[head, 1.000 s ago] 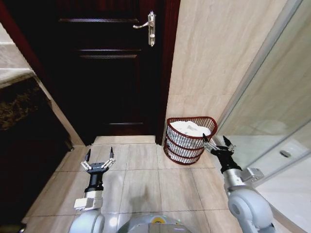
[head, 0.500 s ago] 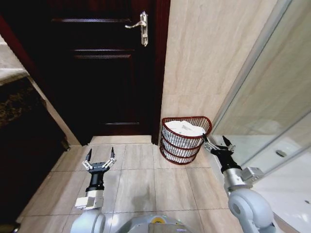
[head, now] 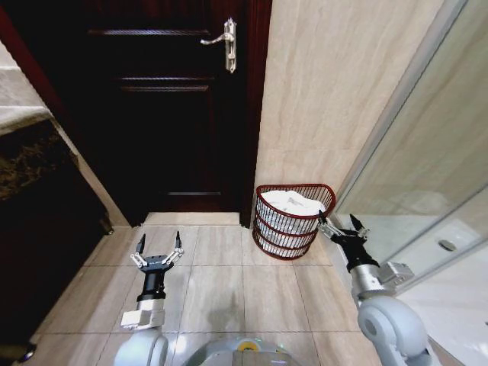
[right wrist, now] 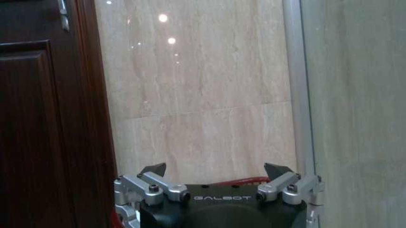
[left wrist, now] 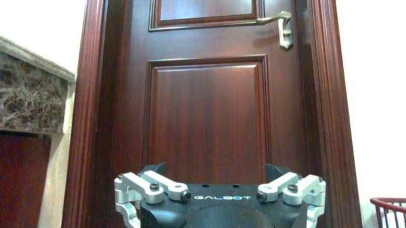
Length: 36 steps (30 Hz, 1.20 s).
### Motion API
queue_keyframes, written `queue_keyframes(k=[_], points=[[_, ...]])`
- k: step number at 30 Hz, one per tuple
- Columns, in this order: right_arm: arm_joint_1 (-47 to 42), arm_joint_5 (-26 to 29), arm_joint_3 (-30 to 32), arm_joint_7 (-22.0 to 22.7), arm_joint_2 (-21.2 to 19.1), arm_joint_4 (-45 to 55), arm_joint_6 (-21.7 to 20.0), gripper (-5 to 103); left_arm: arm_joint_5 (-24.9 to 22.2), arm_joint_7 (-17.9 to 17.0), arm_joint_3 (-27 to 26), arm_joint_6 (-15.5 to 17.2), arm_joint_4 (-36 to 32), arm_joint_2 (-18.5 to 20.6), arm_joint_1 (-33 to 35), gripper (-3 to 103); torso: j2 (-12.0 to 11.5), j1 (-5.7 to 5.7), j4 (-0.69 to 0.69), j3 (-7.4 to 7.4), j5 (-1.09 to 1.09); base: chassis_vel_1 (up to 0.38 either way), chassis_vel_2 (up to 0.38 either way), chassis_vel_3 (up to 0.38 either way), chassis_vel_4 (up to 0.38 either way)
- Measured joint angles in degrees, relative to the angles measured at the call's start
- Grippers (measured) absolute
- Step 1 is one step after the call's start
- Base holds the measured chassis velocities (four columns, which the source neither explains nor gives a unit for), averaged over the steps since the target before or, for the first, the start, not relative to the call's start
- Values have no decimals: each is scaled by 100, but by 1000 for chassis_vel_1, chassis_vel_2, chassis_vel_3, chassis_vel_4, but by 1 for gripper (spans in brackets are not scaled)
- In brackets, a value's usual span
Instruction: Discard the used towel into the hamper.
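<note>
Head view, hamper (head: 293, 219): on the tiled floor (head: 221, 286), against the beige wall just beside the dark door (head: 171, 107).
Towel (head: 293, 202): white, inside the hamper, up near the rim.
Right fingers (head: 341, 224): spread wide, holding nothing, just beside the hamper's rim on its right, raised off the floor.
Left fingers (head: 157, 247): spread wide, holding nothing, well apart from the hamper, out to its left before the door.
Left wrist view: hamper's red rim (left wrist: 388, 203) at the edge.
</note>
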Motion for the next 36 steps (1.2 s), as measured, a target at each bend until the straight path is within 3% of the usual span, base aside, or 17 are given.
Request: queue_keyframes(k=[4,7,9,13,27,36], points=[[-8,-99,67,-13,-10,-22,42,100,56,76,-3,291,-121,38,18,100,0,0,0,0,0,0,0,0,0],[-31,-490,150,-69,24,-102,249,100,62,172,-3,458,-210,94,2,100,8,1,1,10,0,0,0,0,0],[-132,-973,274,-191,153,-183,605,100,96,209,44,682,-287,122,-89,100,60,3,0,50,1,0,0,0,0],[-287,-1092,326,-217,310,-112,717,100,225,156,224,929,-322,116,-166,100,138,5,-1,124,0,0,0,0,0],[-937,-986,712,-602,926,231,868,100,375,138,393,1094,-541,24,-150,100,496,42,-1,448,0,0,0,0,0],[-921,-876,825,-664,880,167,987,100,574,45,411,1067,-514,-25,-148,100,667,68,2,597,0,0,0,0,0]])
